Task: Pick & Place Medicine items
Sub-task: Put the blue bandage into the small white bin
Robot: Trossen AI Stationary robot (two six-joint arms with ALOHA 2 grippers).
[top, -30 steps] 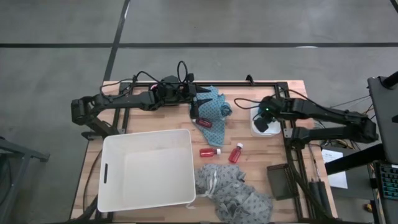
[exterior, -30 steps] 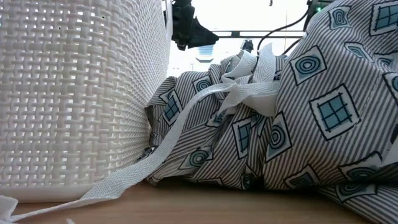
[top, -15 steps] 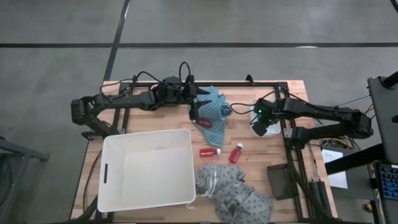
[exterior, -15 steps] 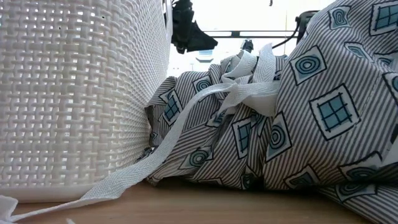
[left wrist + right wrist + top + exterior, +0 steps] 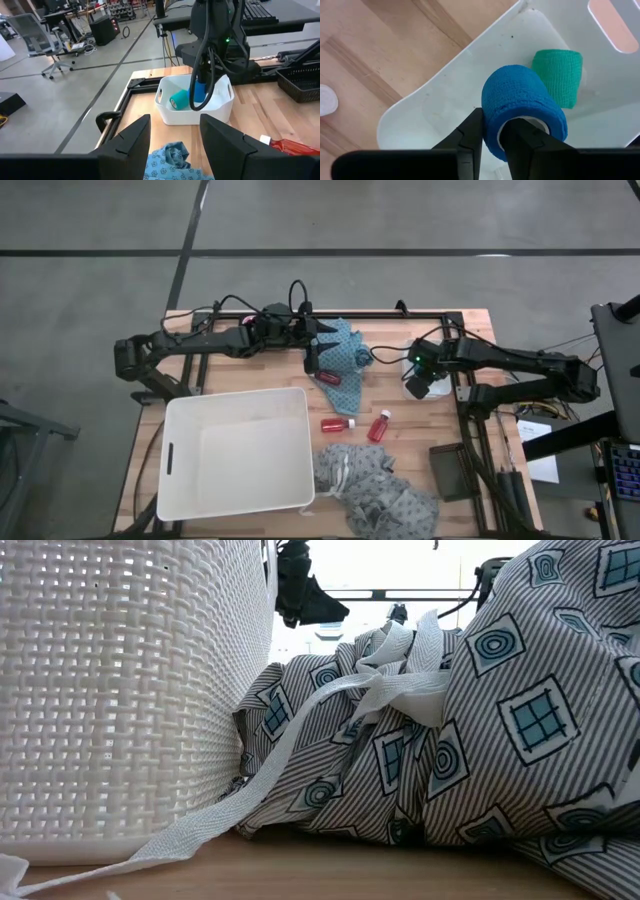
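Left gripper [image 5: 316, 358] is over the teal cloth [image 5: 345, 360], fingers parted, nothing between them. One red bottle [image 5: 295, 147] is just beside it. Two more bottles [image 5: 337, 424] lie mid-table: light, rigid, slick and likely to roll, so pinch across the body. The right gripper [image 5: 492, 140] is pinching the blue roll's [image 5: 520, 102] wall, over the small white tub [image 5: 420, 120]. The green roll [image 5: 557, 75] is inside the tub. Both rolls look soft, light and grippy.

A light wooden table [image 5: 420, 440] with visible grain, a matt woven-textured white basket [image 5: 120, 690], soft printed cloth [image 5: 480, 740], a smooth, probably plastic small white bin [image 5: 445, 100], and crepe-textured matt blue roll [image 5: 522, 110] and green roll [image 5: 559, 75] are seen.
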